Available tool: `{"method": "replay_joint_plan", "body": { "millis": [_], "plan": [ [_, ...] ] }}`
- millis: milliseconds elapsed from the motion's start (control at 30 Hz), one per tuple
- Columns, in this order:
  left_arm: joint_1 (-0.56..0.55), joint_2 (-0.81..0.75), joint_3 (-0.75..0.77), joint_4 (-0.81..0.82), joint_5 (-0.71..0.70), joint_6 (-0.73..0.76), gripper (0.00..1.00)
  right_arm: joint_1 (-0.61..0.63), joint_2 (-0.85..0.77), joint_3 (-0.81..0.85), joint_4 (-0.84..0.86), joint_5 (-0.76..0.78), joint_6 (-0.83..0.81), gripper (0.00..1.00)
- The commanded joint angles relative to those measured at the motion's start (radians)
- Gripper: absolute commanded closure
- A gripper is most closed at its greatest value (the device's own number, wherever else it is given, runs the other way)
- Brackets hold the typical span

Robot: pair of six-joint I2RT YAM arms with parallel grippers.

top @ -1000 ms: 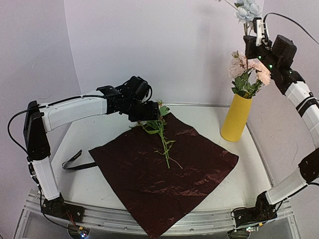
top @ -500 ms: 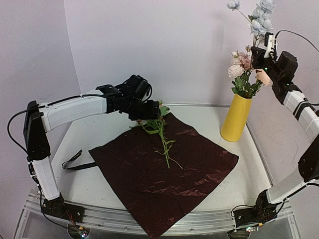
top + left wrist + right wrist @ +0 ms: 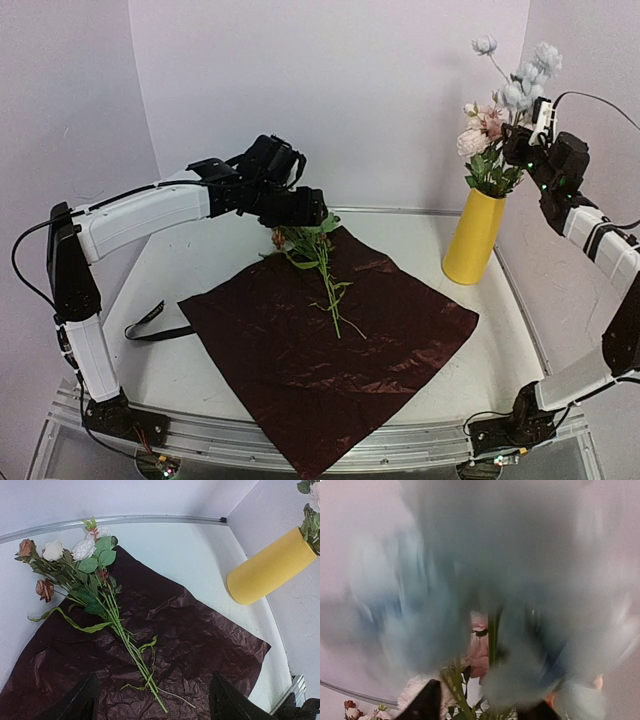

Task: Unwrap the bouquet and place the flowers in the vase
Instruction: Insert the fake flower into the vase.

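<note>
The bouquet lies undone. Its dark red wrap [image 3: 330,340] [image 3: 200,630] is spread flat on the table. On its far corner lie flowers [image 3: 318,255] [image 3: 75,565] in cream-white and rust-orange, stems pointing toward me. My left gripper [image 3: 305,212] [image 3: 152,705] hovers open above them, holding nothing. The mustard-yellow vase [image 3: 474,236] [image 3: 270,567] stands at the right with pink flowers [image 3: 480,128] and pale blue ones [image 3: 525,80] in it. My right gripper [image 3: 518,140] [image 3: 480,707] sits at those stems, jaws apart around a green stem [image 3: 492,635]. Blurred blue blooms fill its wrist view.
A black ribbon [image 3: 150,322] lies on the white table [image 3: 200,270] left of the wrap. The table's raised rim [image 3: 150,519] runs along the back, close to walls behind and on the right. The wrap's near corner overhangs the front rail [image 3: 400,440].
My right gripper came down with the pale blue flowers toward the vase and its jaws parted. My left gripper shifted slightly right, over the flower heads.
</note>
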Motion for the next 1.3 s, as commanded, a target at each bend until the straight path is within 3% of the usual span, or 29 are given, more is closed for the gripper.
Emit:
{"method": "replay_joint_plan", "body": {
  "millis": [0, 333, 467, 733, 967, 1267],
  "plan": [
    [0.004, -0.023, 0.020, 0.002, 0.021, 0.012, 0.24, -0.005, -0.075, -0.035, 0.093, 0.103, 0.060, 0.31],
    [0.004, -0.048, -0.015, 0.002, 0.022, 0.001, 0.24, -0.005, -0.098, 0.041, -0.127, 0.079, 0.095, 0.18],
    [0.004, -0.047, -0.017, 0.002, 0.024, -0.001, 0.24, -0.005, -0.061, 0.139, -0.309, 0.100, 0.116, 0.20],
    [0.004, -0.033, -0.010, 0.004, 0.026, -0.007, 0.24, -0.005, -0.031, 0.189, -0.477, -0.050, 0.172, 0.29],
    [0.004, -0.020, -0.016, 0.004, 0.030, -0.017, 0.24, -0.005, -0.009, 0.174, -0.604, -0.080, 0.207, 0.29],
    [0.004, -0.016, -0.025, 0.003, 0.019, -0.034, 0.24, -0.005, -0.035, 0.165, -0.726, -0.082, 0.269, 0.09]
  ]
}}
